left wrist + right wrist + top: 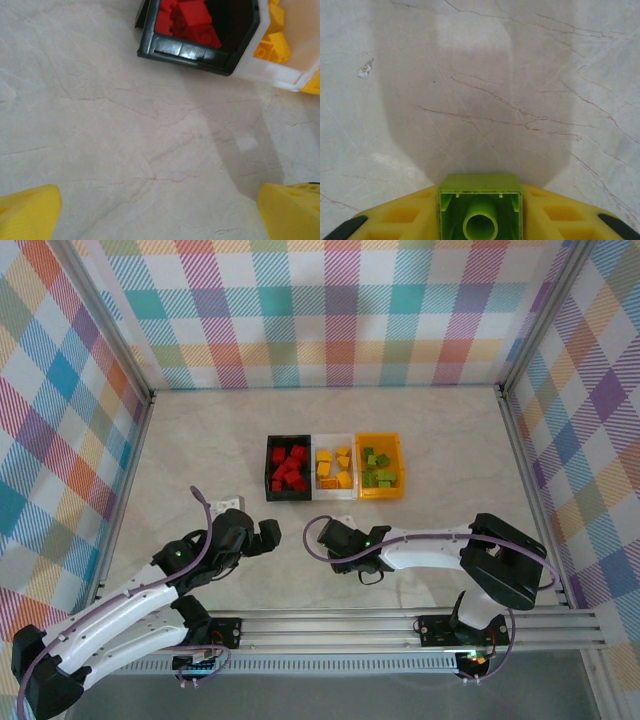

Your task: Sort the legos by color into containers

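Three containers stand in a row at the table's middle: a black bin (270, 472) with red legos (290, 468), a white bin (334, 438) with yellow-orange legos (335, 468), and an orange bin (380, 438) with lime green legos (378, 470). My right gripper (480, 217) is shut on a lime green lego (480, 200), hollow underside toward the camera, just above bare table in front of the bins (330, 536). My left gripper (160, 215) stands open over bare table, its yellow fingers (30, 212) far apart. The black bin's corner (190, 52) and the white bin (280, 75) lie ahead of it.
Checked walls enclose the table on three sides. An aluminium rail (400, 625) runs along the near edge by the arm bases. A tiny white fleck (365, 69) lies on the marbled tabletop to the left of the right gripper.
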